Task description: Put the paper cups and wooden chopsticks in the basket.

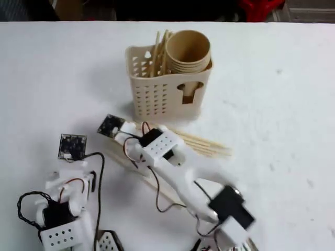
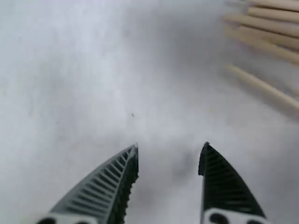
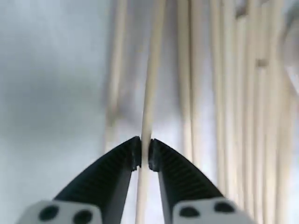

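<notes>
No text, label or number can be read anywhere.

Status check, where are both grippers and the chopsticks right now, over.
Left gripper open, over table. Right gripper shut on one chopstick of the loose pile. Paper cups in basket. Neighbouring sticks lie close beside it.

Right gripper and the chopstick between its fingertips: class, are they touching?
Touching. The right wrist view shows the right gripper clamping the chopstick from both sides.
</notes>
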Robot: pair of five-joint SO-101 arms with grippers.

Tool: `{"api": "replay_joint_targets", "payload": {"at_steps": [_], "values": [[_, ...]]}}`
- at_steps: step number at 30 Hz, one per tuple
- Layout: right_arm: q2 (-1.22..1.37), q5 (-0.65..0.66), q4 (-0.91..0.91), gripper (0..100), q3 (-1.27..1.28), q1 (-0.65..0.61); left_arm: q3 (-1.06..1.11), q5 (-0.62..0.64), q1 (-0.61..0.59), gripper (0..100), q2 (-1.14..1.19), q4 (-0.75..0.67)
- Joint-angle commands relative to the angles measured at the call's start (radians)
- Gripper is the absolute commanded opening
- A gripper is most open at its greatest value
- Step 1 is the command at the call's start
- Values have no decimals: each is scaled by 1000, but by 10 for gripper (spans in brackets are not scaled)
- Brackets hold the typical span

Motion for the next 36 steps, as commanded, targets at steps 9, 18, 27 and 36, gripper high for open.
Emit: {"api": "replay_joint_targets", "payload": {"at_steps": [9,18,27,36], "values": [[-440,-40,137,16,-48,12,-3,-5,-7,219,-4,2],[-579,-81,196,16,-358,182,-3,-5,-7,219,-4,2],[-489,-189,-297,16,-473,200,-3,-5,-7,219,-4,2],[-174,57,-780,17,-480,214,-3,-5,-7,219,-4,2]]}}
